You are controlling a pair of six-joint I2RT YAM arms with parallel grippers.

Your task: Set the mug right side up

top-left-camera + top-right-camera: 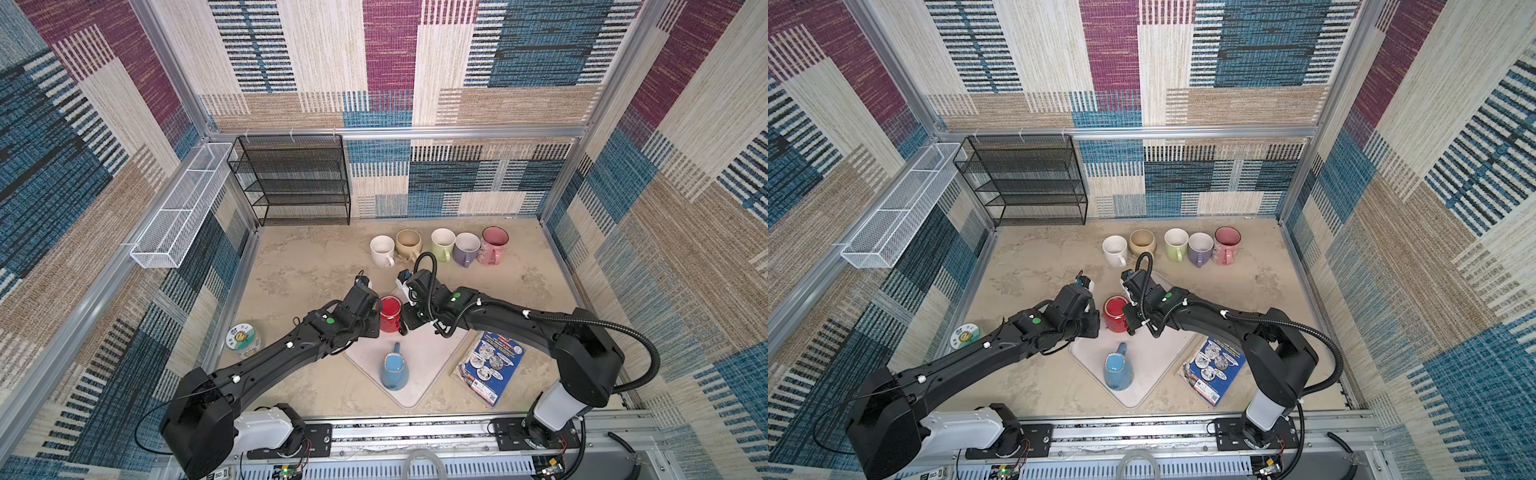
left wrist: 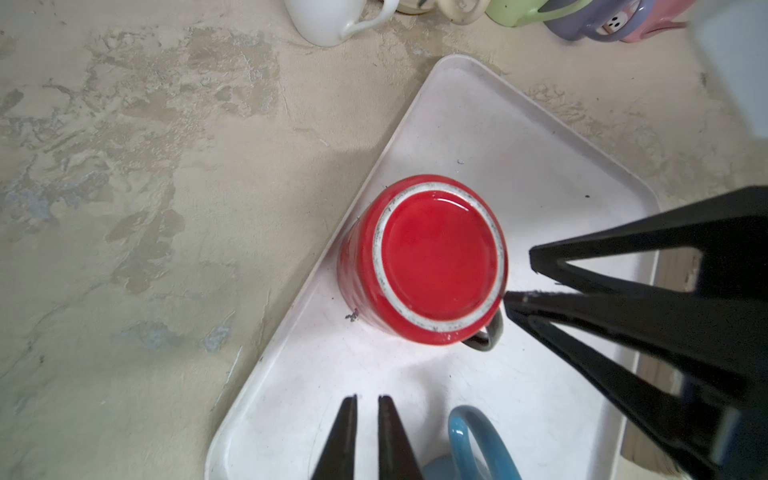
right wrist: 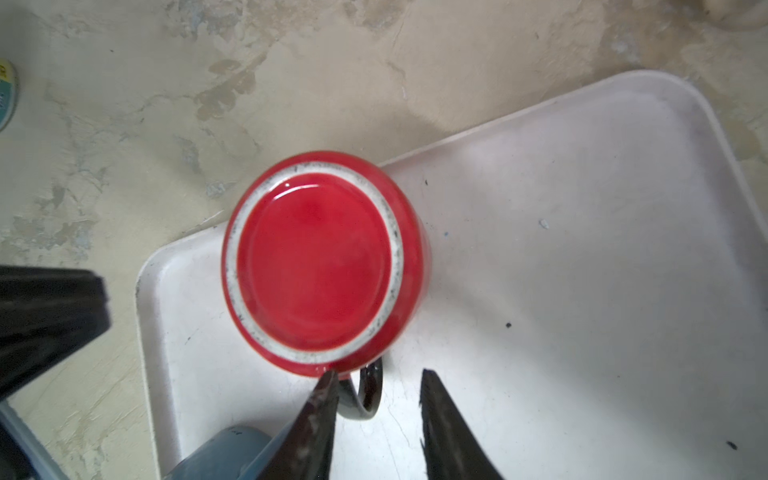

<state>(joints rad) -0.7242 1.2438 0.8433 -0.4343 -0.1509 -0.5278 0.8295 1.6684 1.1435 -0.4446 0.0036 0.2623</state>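
The red mug (image 3: 316,266), base-up at the edge of the white tray (image 3: 582,208), is being flanked. Its handle (image 3: 371,390) is being straddled by the spread right hand (image 3: 377,371); nothing is being held by the barely parted left hand (image 2: 368,397). A deep, square pinch is being called for.

Robot test cell in a lab. Boxed in by aluminium framing (image 1: 395,132) and patchwork fabric panels (image 1: 390,45). Fitted with two robot arms (image 1: 270,361) bolted to a slotted rail (image 1: 415,434), bare circuit board (image 1: 548,465) alongside.
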